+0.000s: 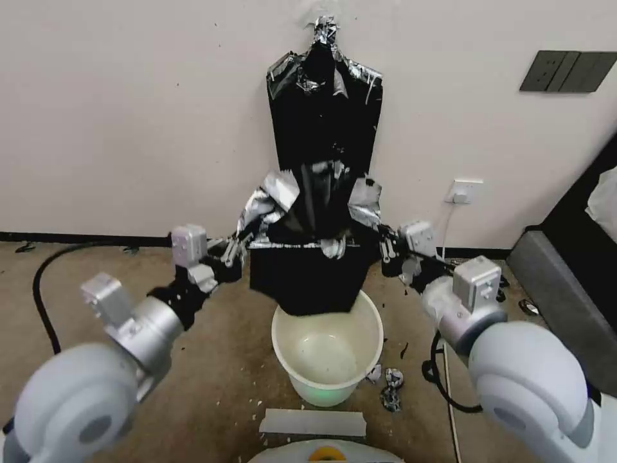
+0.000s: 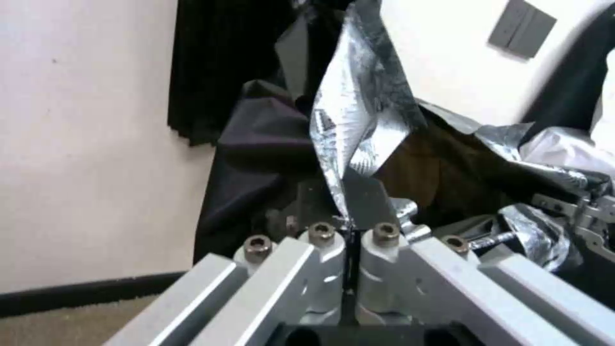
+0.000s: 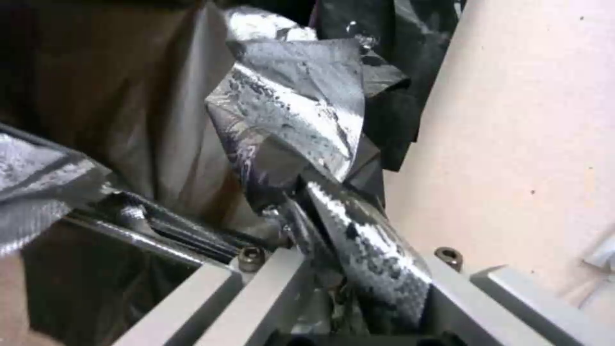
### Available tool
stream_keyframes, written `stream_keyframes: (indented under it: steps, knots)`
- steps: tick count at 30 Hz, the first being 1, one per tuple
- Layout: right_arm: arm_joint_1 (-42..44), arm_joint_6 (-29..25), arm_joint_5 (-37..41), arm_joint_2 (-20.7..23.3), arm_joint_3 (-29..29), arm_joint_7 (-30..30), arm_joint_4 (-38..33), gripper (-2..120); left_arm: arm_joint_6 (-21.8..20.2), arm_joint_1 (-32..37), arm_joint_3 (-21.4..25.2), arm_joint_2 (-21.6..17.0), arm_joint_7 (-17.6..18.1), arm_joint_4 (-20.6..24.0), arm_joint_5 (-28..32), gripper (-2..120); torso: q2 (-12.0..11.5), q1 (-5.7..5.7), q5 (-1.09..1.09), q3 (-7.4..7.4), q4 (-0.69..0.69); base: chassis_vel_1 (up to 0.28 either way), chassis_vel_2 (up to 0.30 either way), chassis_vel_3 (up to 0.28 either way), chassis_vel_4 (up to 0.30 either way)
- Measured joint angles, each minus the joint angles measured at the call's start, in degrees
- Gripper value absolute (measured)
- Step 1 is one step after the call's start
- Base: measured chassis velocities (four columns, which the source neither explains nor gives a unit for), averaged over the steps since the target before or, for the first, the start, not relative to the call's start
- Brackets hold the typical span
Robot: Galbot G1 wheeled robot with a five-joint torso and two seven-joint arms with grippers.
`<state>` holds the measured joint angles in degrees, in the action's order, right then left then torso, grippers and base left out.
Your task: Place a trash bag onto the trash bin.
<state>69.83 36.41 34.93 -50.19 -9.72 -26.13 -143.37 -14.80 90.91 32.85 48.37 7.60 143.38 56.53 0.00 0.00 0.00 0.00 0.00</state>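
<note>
The trash bag (image 1: pixel 307 273), glossy black with silvery folds, hangs stretched between my two grippers just above the trash bin (image 1: pixel 369 321), a round cream-white bucket on the floor. Its lower edge dips over the bin's far rim. My left gripper (image 1: pixel 239 249) is shut on the bag's left edge, and my right gripper (image 1: pixel 387 245) is shut on its right edge. In the left wrist view the left gripper (image 2: pixel 349 211) pinches a crinkled fold of the trash bag (image 2: pixel 362 115). The right gripper (image 3: pixel 307 216) in its own wrist view clamps a twisted silvery strip of the trash bag (image 3: pixel 288 110).
A bundle of black bags (image 1: pixel 324 109) hangs on the wall behind. Torn plastic scraps (image 1: pixel 391 386) and a white sheet (image 1: pixel 313 422) lie by the bin. A black cable (image 1: pixel 38 289) curves at left; dark grey furniture (image 1: pixel 559 289) stands at right, and a wall socket (image 1: pixel 464 191) sits behind it.
</note>
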Motion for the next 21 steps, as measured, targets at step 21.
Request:
stream_keyframes:
  steps: [21]
  knots:
    - [8.1, -2.3, -5.9, -0.8, -2.6, 3.4, 0.1, 0, 3.5, 0.0, -12.2, 7.5, -3.7, -3.9, -4.0, 0, 0.0, 0.0, 0.0, 0.0, 0.0, 0.0, 0.0, 0.0, 0.0]
